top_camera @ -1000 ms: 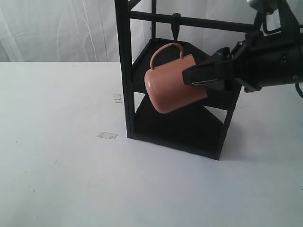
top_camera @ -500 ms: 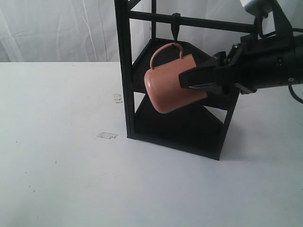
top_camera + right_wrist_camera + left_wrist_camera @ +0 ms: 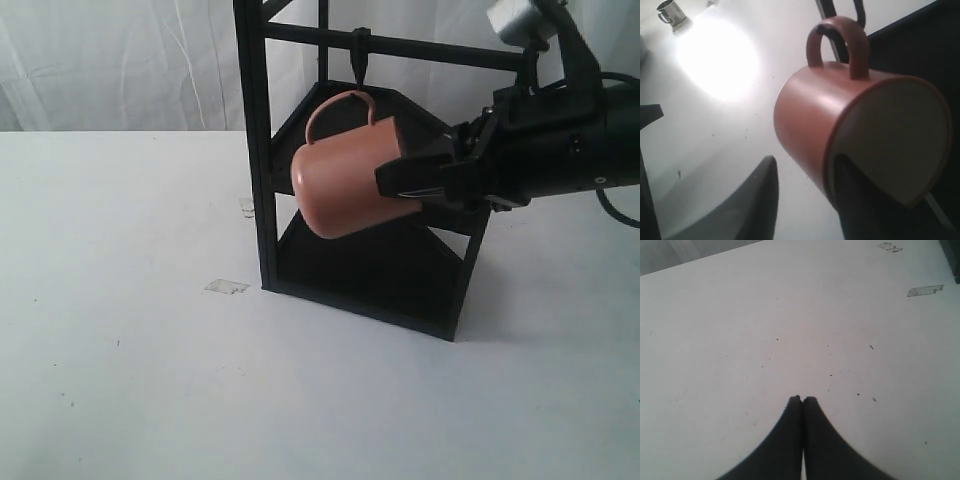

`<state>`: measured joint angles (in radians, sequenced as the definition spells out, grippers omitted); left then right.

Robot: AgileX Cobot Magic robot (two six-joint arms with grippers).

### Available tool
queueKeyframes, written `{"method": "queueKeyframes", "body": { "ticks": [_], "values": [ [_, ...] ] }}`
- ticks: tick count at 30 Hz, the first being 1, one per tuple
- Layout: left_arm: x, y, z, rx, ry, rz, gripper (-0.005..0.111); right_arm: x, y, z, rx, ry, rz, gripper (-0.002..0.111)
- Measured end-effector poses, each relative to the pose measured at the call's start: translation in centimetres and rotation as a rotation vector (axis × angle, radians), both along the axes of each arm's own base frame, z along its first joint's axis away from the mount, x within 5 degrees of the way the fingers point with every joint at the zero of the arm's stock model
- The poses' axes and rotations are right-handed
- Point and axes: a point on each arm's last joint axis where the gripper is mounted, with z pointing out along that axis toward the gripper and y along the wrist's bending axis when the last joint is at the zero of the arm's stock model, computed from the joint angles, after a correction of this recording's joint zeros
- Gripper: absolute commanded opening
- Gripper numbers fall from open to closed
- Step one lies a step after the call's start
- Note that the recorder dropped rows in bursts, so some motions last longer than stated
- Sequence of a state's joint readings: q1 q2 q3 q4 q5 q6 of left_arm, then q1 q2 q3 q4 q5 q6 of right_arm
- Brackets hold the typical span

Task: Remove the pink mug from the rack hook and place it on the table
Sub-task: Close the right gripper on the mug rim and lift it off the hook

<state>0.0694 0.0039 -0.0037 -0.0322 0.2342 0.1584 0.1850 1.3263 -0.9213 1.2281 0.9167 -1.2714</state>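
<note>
The pink mug [image 3: 340, 190] hangs tilted inside the black rack [image 3: 250, 150], its handle [image 3: 335, 105] looped under the rack hook [image 3: 359, 60] on the top crossbar. My right gripper [image 3: 388, 180] is open and straddles the mug's rim from the right. In the right wrist view one finger [image 3: 860, 195] is inside the cream mouth of the mug [image 3: 810, 115] and the other finger [image 3: 760, 190] stands outside the wall with a gap. My left gripper [image 3: 802, 399] is shut, with nothing in it, above the white table [image 3: 740, 315].
Two scraps of clear tape [image 3: 226, 286] [image 3: 247, 206] lie on the table [image 3: 120, 350] left of the rack's foot. A small steel cup [image 3: 669, 12] stands far off in the right wrist view. A white curtain hangs behind.
My right gripper has pushed leftward onto the mug's rim. The mug has swung left on the hook, and the rack has slid slightly left.
</note>
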Motion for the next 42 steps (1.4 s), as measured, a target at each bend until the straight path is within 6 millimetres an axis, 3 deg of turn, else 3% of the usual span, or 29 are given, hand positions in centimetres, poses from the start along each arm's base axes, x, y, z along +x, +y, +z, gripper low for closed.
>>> {"method": "queueKeyframes", "body": {
  "ticks": [13, 18, 20, 25, 42],
  "values": [
    [0.0, 0.0, 0.0, 0.000, 0.000, 0.000, 0.000, 0.0, 0.4, -0.1, -0.008, -0.013, 0.009, 0.032],
    [0.0, 0.0, 0.0, 0.000, 0.000, 0.000, 0.000, 0.7, 0.4, -0.9, -0.020, 0.010, -0.009, 0.032],
    [0.0, 0.0, 0.0, 0.000, 0.000, 0.000, 0.000, 1.1, 0.4, -1.5, -0.026, 0.025, -0.013, 0.028],
    [0.0, 0.0, 0.0, 0.000, 0.000, 0.000, 0.000, 1.3, 0.5, -1.9, -0.027, 0.037, -0.007, 0.001],
    [0.0, 0.0, 0.0, 0.000, 0.000, 0.000, 0.000, 1.3, 0.7, -1.7, -0.010, 0.038, 0.001, 0.000]
  ]
}}
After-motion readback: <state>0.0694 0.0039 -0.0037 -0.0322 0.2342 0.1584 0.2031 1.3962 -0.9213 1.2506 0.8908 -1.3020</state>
